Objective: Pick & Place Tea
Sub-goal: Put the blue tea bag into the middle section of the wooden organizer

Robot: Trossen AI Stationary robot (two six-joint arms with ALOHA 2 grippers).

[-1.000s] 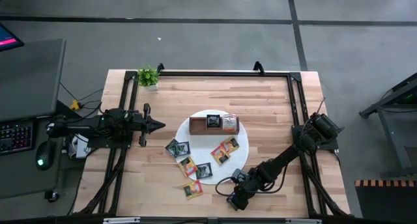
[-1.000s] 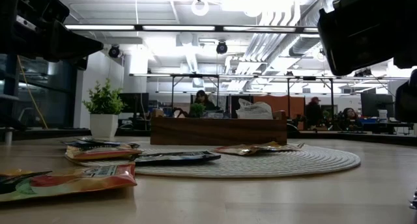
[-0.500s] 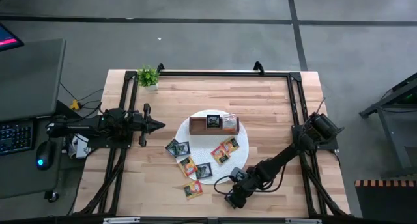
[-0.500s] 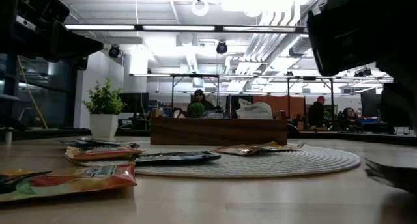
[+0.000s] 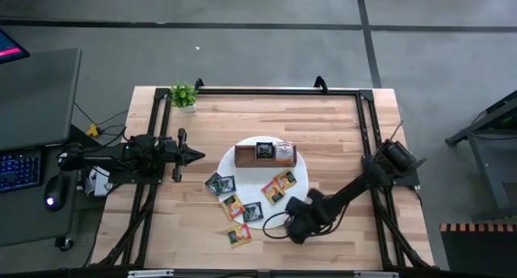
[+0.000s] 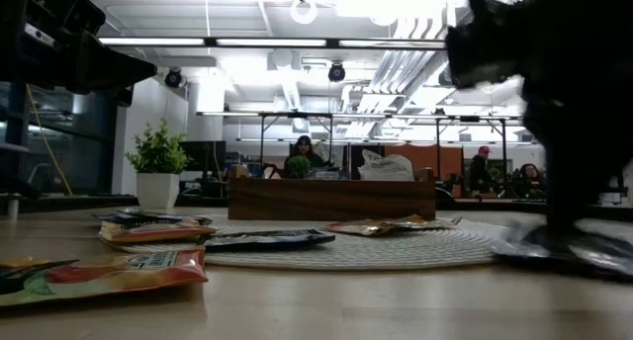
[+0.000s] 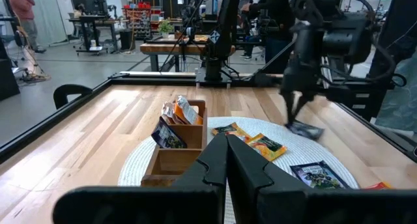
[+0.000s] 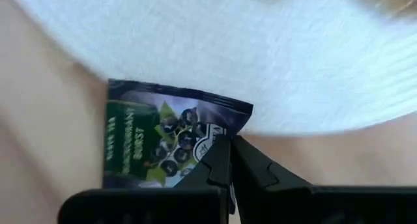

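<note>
My right gripper (image 5: 296, 227) hangs over the near right rim of the white round mat (image 5: 300, 171), pointing steeply down and shut on a dark green tea sachet (image 8: 163, 136). The low view shows this sachet (image 6: 569, 251) as a blur at the right. Several more tea sachets lie flat on and beside the mat (image 5: 220, 183) (image 5: 279, 187) (image 5: 239, 235). The wooden box (image 5: 265, 154) stands at the mat's far side with sachets upright in it. My left gripper (image 5: 198, 155) waits shut and level at the table's left. My right gripper pinches the dark green sachet between its two fingers at one edge, close to a corner (image 8: 210, 147). The fingers come from above, pointing steeply down. The sachet hangs tilted below them, low over the mat's rim (image 7: 306, 129). Whether its lower edge touches anything, I cannot tell.
A small potted plant (image 5: 184, 94) stands at the far left corner. A black frame (image 5: 266, 90) runs along the table's far and side edges. Bare wood lies right of the mat and along the far edge.
My right gripper has risen from the table's near edge and gone toward the far edge, to the mat's rim, tipping as it went. The dark sachet has come up with it and now shows farther left in the low view.
</note>
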